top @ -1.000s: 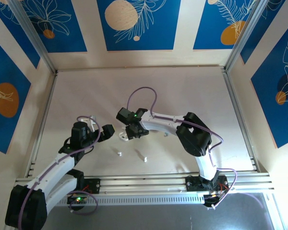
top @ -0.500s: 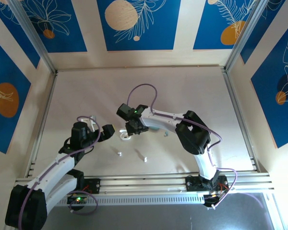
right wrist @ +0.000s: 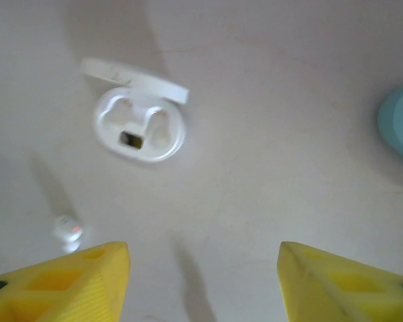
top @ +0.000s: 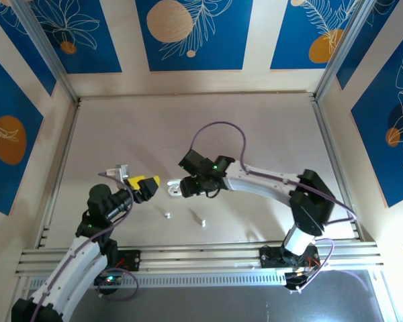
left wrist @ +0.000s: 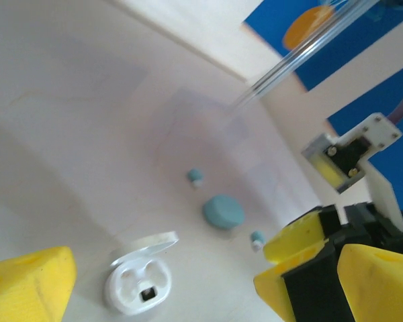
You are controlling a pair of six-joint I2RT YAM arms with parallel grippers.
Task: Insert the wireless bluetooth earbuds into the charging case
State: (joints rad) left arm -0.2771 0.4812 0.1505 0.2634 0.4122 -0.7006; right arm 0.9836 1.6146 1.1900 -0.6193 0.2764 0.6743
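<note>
Earbuds (top: pixel 167 215) are being left loose, two white, two blue, beside two cases (left wrist: pixel 140 282); left gripper (top: pixel 146 186) is being held wide, right gripper (right wrist: pixel 201 285) part open.

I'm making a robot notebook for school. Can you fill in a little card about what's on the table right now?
White case: lid open, both slots empty
Blue case: lid shut
White buds: two, loose on the table
Blue buds: two, loose, one on each side of the blue case
Left tool: open, holding nothing
Right tool: open, holding nothing, above the table near the white case
</note>
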